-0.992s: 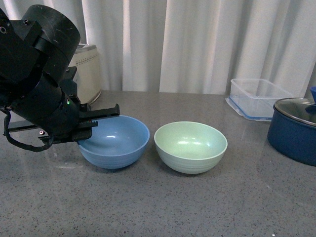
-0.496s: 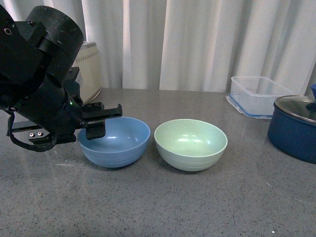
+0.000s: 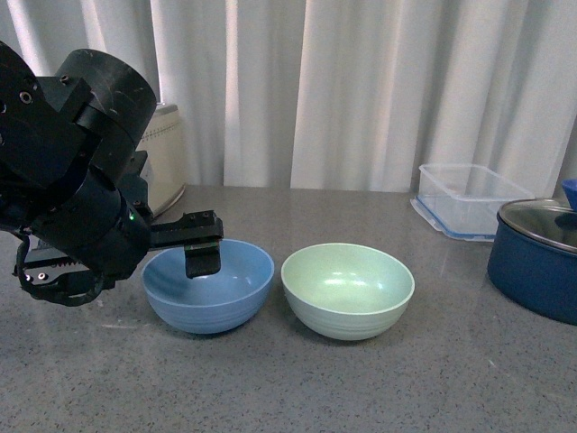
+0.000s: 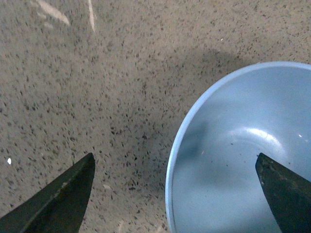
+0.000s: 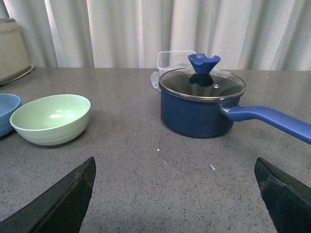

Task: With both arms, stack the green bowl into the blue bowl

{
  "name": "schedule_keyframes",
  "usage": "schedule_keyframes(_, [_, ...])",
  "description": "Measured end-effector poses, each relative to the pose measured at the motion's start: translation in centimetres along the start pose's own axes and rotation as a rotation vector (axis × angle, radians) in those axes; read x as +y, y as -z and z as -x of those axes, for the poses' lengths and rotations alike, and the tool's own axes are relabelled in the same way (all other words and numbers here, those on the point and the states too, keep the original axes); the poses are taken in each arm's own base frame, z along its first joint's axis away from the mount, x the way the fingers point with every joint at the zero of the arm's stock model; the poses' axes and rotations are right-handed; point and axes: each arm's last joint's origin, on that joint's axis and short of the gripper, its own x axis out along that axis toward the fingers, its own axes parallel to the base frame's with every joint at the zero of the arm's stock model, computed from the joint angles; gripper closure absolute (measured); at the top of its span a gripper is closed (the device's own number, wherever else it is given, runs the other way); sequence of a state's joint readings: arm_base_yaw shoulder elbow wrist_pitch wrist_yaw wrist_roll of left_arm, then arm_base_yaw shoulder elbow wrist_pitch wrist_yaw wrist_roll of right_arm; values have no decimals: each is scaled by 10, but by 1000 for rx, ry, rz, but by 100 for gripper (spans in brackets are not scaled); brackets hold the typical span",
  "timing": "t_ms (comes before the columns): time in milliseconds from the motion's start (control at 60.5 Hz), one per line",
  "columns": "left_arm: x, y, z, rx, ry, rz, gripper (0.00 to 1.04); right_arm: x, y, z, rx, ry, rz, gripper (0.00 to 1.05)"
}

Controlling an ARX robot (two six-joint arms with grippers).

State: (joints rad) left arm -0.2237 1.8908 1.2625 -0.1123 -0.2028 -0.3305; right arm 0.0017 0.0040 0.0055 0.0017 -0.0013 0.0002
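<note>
Front view: the black left arm (image 3: pixel 72 180), bulky and round-jointed, reaches in from the left edge of the grey speckled stone surface (image 3: pixel 379 388). One flat finger of the left jaws hangs inside the blue bowl (image 3: pixel 216 293), which stands left of the middle. It is round and matte, with faint ridges near its base. Just beside it, a narrow gap between the rims, the green bowl (image 3: pixel 347 293) of the same shape sits at the middle. By the right edge are a clear plastic box (image 3: pixel 469 189) and a navy pot (image 3: pixel 539 257) with a glass lid. White pleated curtains (image 3: pixel 361 90) hang behind.

Left wrist view: the left jaws are spread wide and hold nothing. One tapered dark finger (image 4: pixel 63 199) is over bare stone, the other over the bowl's smooth hollow, the thin rim between them.

Right wrist view: the right jaws are likewise spread wide, with only bare surface between them. The green bowl stands ahead of them, apart from the pot.
</note>
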Motion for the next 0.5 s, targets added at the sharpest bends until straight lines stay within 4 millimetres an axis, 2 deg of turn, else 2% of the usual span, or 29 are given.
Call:
schedule_keyframes(116, [11, 17, -2, -347, 85, -89, 26, 0, 0, 0, 0, 0, 0, 10])
schedule_keyframes(198, [28, 38, 14, -542, 109, -124, 40, 0, 0, 0, 0, 0, 0, 10])
schedule_keyframes(248, [42, 48, 35, -659, 116, -129, 53, 0, 0, 0, 0, 0, 0, 10])
schedule_keyframes(347, [59, 57, 63, -736, 109, -131, 71, 0, 0, 0, 0, 0, 0, 10])
schedule_keyframes(496, [77, 88, 82, -702, 106, -148, 100, 0, 0, 0, 0, 0, 0, 10])
